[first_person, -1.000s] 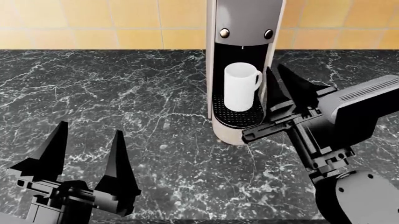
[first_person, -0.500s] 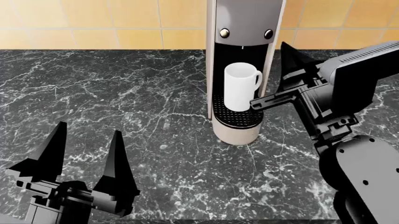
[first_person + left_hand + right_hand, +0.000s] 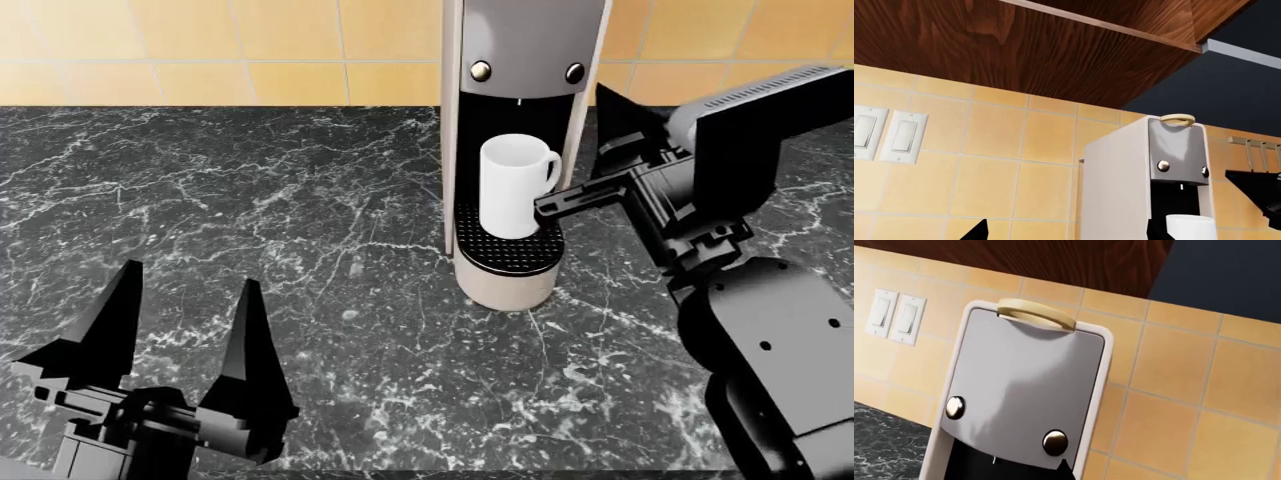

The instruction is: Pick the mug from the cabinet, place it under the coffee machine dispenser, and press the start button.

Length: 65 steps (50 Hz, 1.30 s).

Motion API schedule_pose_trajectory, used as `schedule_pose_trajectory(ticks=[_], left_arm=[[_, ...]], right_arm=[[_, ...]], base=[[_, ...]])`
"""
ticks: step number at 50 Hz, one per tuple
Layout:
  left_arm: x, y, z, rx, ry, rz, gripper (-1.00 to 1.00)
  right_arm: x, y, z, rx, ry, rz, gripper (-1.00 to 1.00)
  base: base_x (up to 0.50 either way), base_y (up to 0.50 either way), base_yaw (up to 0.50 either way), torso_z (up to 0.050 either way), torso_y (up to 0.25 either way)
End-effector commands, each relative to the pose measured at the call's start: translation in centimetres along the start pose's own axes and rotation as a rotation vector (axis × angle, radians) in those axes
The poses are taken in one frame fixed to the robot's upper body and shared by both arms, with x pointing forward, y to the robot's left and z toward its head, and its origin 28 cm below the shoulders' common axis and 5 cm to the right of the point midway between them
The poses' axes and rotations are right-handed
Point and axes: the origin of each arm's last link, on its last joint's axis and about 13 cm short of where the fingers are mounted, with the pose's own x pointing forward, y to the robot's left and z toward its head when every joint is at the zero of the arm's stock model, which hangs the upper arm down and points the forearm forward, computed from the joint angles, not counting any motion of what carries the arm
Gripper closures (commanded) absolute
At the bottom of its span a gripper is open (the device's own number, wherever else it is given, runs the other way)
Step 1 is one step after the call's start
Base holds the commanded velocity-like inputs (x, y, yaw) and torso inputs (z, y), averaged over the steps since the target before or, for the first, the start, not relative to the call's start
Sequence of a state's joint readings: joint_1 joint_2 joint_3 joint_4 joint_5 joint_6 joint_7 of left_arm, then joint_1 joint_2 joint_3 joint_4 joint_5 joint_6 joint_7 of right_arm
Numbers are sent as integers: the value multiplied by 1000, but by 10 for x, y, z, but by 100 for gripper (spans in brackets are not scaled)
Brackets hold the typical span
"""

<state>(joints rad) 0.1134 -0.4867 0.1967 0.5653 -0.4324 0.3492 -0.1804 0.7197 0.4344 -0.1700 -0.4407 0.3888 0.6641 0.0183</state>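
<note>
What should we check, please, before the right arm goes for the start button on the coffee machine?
1. Mug upright on the drip tray, under the spout: ok.
2. Right gripper free of the mug: ok, its fingers are closed together with nothing between them, beside the coffee machine.
3. Buttons reachable: ok, two round ones show uncovered on the grey panel.
4. Which button starts it: cannot tell, no markings visible.
5. Left gripper out of the way: ok, open over the counter.

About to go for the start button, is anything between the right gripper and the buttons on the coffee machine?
Nothing visible. The right gripper sits beside the coffee machine dispenser, whose two round buttons face it unobstructed.
</note>
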Motion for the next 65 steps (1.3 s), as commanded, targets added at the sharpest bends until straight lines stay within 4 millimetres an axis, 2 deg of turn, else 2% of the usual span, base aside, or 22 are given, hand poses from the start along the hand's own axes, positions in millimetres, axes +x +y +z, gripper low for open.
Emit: schedule_pose_trajectory(ticks=[1,18,65], left_arm=[[0,0,-1,1,1,2,-100],[-1,1,-1,2,2,6,-100],[-1,1,-2,5,4,6,-100]], right_arm=[[9,-3,5,-11,-7,1,100],[17,-1,-4,-7,17,21,100],[25,0,-10,-6,40,23,100]], base=[[0,0,0,0,0],[0,0,0,0,0],[0,0,0,0,-1]])
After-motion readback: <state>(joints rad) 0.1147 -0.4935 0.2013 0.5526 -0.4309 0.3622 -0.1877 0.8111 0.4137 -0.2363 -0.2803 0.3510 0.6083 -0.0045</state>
